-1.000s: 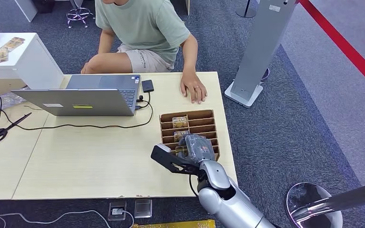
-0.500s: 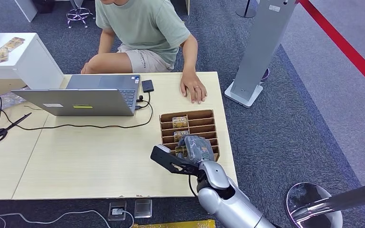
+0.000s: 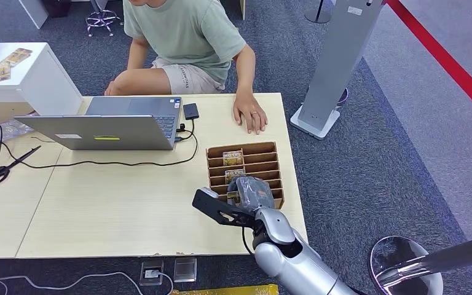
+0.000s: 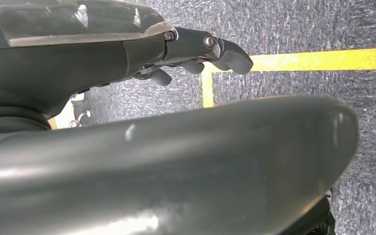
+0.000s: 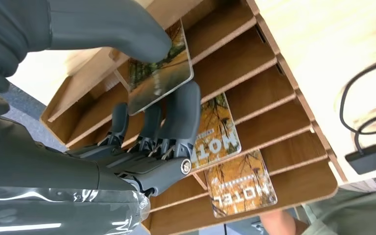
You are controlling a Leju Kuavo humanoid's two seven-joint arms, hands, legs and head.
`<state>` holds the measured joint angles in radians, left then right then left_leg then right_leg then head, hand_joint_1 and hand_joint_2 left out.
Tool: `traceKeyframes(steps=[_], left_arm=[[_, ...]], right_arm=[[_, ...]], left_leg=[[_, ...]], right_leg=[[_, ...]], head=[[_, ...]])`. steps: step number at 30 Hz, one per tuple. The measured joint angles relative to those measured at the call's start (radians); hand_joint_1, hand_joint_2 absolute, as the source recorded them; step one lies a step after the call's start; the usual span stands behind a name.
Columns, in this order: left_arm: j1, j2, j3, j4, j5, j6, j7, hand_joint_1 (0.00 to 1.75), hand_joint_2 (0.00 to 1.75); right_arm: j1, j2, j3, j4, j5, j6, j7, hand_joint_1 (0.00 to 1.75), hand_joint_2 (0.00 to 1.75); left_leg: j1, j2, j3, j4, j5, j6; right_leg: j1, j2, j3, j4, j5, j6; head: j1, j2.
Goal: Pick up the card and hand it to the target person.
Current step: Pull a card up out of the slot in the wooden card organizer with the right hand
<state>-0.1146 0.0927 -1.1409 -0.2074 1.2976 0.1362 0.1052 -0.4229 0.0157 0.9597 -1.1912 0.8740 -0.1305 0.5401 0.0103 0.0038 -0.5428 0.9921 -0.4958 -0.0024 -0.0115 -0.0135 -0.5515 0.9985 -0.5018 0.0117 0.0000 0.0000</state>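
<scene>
The right hand (image 5: 142,122) pinches a card (image 5: 159,71) between thumb and fingers (image 5: 183,112), at the near slots of the wooden card rack (image 3: 264,150) on the surface (image 3: 110,203). The card stands partly lifted from its slot, long axis running up out of the rack. Two more cards (image 5: 237,183) lie in farther slots, each reading "MOTEL". The left hand (image 4: 200,51) hangs by the floor, fingers loosely curled, holding nothing. Beyond the rack, the person's hand (image 3: 250,115) rests flat, so I judge the right hand must carry the card forward.

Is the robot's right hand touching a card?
Touching. The right wrist view shows the right hand pinching a card, thumb on its face, fingers behind.
</scene>
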Motion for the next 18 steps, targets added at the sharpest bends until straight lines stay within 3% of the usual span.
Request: traceKeyframes(steps=[3,9,15,18], left_arm=[[0.000,0.000,0.000,0.000,0.000,0.000,0.000,0.00,0.00],[0.000,0.000,0.000,0.000,0.000,-0.002,0.001,0.00,0.00],[0.001,0.000,0.015,0.000,0.013,-0.003,-0.004,0.00,0.00],[0.002,0.001,0.023,0.002,0.018,-0.001,-0.011,0.00,0.00]], right_arm=[[0.000,0.000,0.000,0.000,0.000,0.000,0.000,1.26,1.75],[0.004,-0.003,0.002,-0.011,-0.005,0.007,0.002,1.30,1.75],[0.005,-0.005,0.001,-0.017,-0.011,0.016,0.005,1.58,1.75],[0.006,-0.007,-0.001,-0.020,-0.015,0.015,0.005,1.61,1.75]], left_leg=[[0.000,0.000,0.000,0.000,0.000,0.000],[0.000,0.000,0.000,0.000,0.000,0.000],[0.000,0.000,0.000,0.000,0.000,0.000],[0.000,0.000,0.000,0.000,0.000,0.000]], right_leg=[[0.000,0.000,0.000,0.000,0.000,0.000],[0.000,0.000,0.000,0.000,0.000,0.000],[0.000,0.000,0.000,-0.001,0.000,0.000],[0.000,0.000,0.000,0.000,0.000,0.000]], head=[[0.000,0.000],[0.000,0.000],[0.000,0.000],[0.000,0.000]])
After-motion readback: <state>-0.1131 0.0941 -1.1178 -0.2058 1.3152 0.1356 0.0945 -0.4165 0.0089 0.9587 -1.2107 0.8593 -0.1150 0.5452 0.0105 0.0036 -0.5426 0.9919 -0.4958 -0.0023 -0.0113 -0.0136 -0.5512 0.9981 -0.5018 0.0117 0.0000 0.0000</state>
